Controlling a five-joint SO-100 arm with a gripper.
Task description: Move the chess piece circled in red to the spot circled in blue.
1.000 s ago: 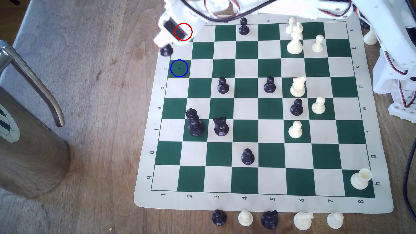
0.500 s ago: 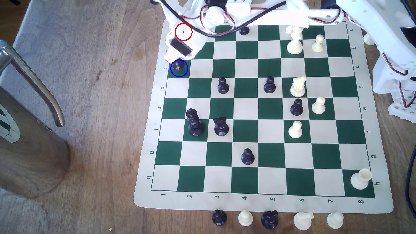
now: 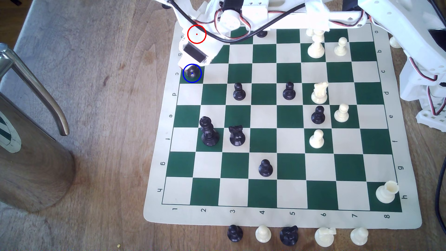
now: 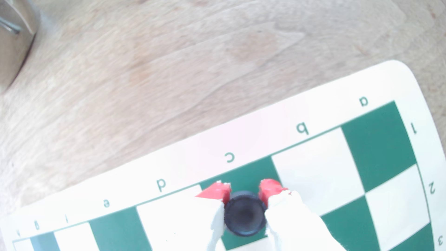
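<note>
The black rook (image 3: 192,72) sits inside the blue ring, over the dark green spot (image 3: 200,79) at row c, column 1 on the exterior view's left. My gripper (image 3: 189,68) reaches down over it from the far side. In the wrist view I look down on the rook's round top (image 4: 245,213). My gripper (image 4: 245,191) is shut on it, with a red-tipped fingertip (image 4: 217,191) pressing each side. The green spot (image 4: 243,175) lies under the rook. I cannot tell whether the base touches the board. The arm covers the red-ringed square in the exterior view.
A steel jug (image 3: 29,156) stands on the wooden table at the exterior view's left. The nearest neighbours are a black pawn (image 3: 239,92), a tall black piece (image 3: 208,132) and a black knight (image 3: 236,136). White pieces stand on the right. Spare pieces line the mat's near edge.
My gripper carried the rook from beside row b, at the mat's left margin, toward the near side and onto the blue-ringed square. In the last half second it only shifted slightly.
</note>
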